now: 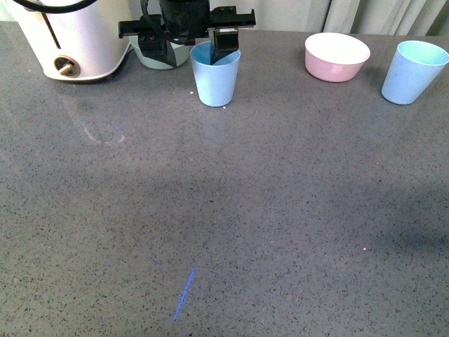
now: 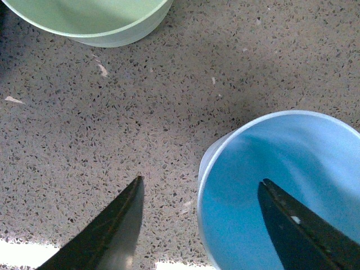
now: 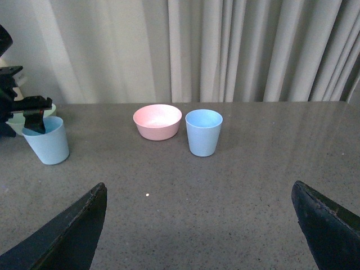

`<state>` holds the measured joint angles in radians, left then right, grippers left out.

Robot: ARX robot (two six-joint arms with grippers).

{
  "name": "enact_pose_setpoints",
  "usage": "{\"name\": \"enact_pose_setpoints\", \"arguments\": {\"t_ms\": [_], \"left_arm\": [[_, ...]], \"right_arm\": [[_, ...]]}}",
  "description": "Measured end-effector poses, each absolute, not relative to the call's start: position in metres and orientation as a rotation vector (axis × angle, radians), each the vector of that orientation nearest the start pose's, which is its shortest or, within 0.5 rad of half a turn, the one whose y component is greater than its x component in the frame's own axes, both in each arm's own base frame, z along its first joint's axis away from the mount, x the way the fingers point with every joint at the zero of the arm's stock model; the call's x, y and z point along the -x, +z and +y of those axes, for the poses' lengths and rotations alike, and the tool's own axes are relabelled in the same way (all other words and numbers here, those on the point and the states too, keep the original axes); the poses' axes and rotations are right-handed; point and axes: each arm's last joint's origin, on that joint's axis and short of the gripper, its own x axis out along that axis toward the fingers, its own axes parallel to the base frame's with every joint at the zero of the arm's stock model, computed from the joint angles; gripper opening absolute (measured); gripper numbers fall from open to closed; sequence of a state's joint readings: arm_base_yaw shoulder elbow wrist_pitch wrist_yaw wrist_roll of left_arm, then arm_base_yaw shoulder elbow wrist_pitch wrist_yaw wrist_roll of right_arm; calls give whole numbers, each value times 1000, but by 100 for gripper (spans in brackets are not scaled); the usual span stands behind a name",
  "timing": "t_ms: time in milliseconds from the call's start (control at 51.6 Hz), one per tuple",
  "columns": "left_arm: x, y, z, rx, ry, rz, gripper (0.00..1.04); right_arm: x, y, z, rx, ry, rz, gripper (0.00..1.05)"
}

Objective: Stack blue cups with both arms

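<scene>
One blue cup (image 1: 215,76) stands upright at the back of the grey table, left of centre. My left gripper (image 1: 193,49) is open and straddles its wall: one finger (image 2: 298,225) is inside the cup (image 2: 281,163), the other finger (image 2: 112,230) is outside, over the table. The second blue cup (image 1: 414,71) stands upright at the back right, apart from everything. My right gripper (image 3: 198,188) is open and empty, held up over the table, well in front of that cup (image 3: 203,132). It does not show in the front view. The right wrist view also shows the first cup (image 3: 48,143) with the left gripper (image 3: 22,109) on it.
A pink bowl (image 1: 337,56) sits between the two cups. A sage-green bowl (image 2: 90,17) sits just behind the left gripper. A white appliance (image 1: 70,35) stands at the back left. Curtains hang behind the table.
</scene>
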<state>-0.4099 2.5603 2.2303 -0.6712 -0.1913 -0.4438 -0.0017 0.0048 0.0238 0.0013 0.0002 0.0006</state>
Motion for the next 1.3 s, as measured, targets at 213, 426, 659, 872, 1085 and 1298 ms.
{"name": "enact_pose_setpoints", "arguments": {"t_ms": [213, 426, 659, 872, 1085, 1298], "left_arm": [[-501, 140, -213, 105, 22, 999, 25], [-501, 140, -215, 116, 22, 1009, 2], [-488, 146, -223, 72, 34, 1011, 2], [-461, 164, -249, 87, -57, 1015, 2], [-443, 168, -278, 81, -123, 1024, 2], [-433, 157, -296, 45, -146, 1057, 2]], "right_arm": [[-96, 171, 0, -1, -2, -20, 96], [-96, 171, 0, -1, -2, -20, 96], [-96, 171, 0, -1, -2, -20, 96], [-96, 171, 0, -1, -2, -20, 96], [-96, 171, 0, -1, -2, -20, 96], [-96, 171, 0, -1, -2, -20, 96]]}}
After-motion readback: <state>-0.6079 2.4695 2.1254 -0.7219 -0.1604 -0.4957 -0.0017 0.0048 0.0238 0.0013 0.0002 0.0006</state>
